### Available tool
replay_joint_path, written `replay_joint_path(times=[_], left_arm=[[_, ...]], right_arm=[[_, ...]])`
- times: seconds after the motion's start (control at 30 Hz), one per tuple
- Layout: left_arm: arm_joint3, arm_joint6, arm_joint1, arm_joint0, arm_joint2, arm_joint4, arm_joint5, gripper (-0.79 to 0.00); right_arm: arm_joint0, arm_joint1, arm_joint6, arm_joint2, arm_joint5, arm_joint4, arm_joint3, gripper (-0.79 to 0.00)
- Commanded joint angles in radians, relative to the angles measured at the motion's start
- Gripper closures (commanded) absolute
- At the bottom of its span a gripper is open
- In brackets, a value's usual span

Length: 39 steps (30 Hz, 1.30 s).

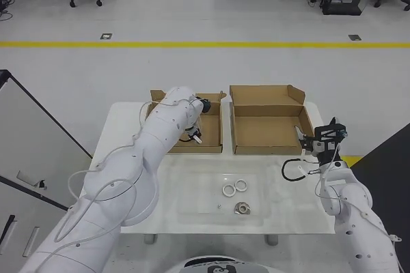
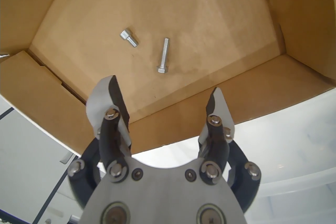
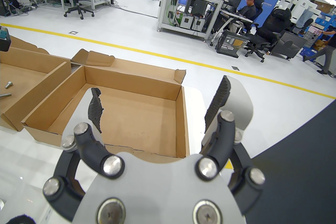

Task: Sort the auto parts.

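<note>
2 white rings [image 1: 228,190] and 1 metal part [image 1: 242,208] lie on the tabletop [image 1: 294,205]. They look hard and slippery; pinching across the sides seems best. The left hand [image 2: 164,84] and right hand [image 3: 160,84] gape open, empty.

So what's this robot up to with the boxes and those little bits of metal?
It is sorting small auto parts into cardboard boxes. The left gripper hangs open over the left box, where a short bolt and a long bolt lie on the floor. The right gripper is open, holding nothing, by the right box. Two white rings and a metal part lie in the clear tray mid-table.
</note>
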Motion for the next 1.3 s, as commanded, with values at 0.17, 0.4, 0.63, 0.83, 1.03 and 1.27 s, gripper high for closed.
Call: replay_joint_path(times=[0.17,0.4,0.63,0.83,1.03,1.27], left_arm=[[0.0,0.023,0.007,-0.049,-0.027,-0.02,-0.061,-0.785],[-0.016,0.06,0.026,-0.097,-0.054,-0.035,-0.189,-0.785],[-0.072,0.085,0.055,-0.113,-0.067,-0.02,-0.318,-0.785],[-0.151,0.059,0.094,-0.104,-0.086,-0.016,-0.359,-0.785],[-0.338,0.023,0.166,-0.064,-0.126,-0.023,-0.403,-0.785],[-0.746,-0.102,0.312,0.06,-0.239,0.0,-0.342,-0.785]], right_arm=[[0.0,0.0,0.0,0.0,0.0,0.0,0.0,-0.785],[0.0,0.0,0.0,0.0,0.0,0.0,0.0,-0.785],[0.0,0.0,0.0,0.0,0.0,0.0,0.0,-0.785],[0.0,0.0,0.0,0.0,0.0,0.0,0.0,-0.785],[0.0,0.0,0.0,0.0,0.0,0.0,0.0,-0.785],[0.0,0.0,0.0,0.0,0.0,0.0,0.0,-0.785]])
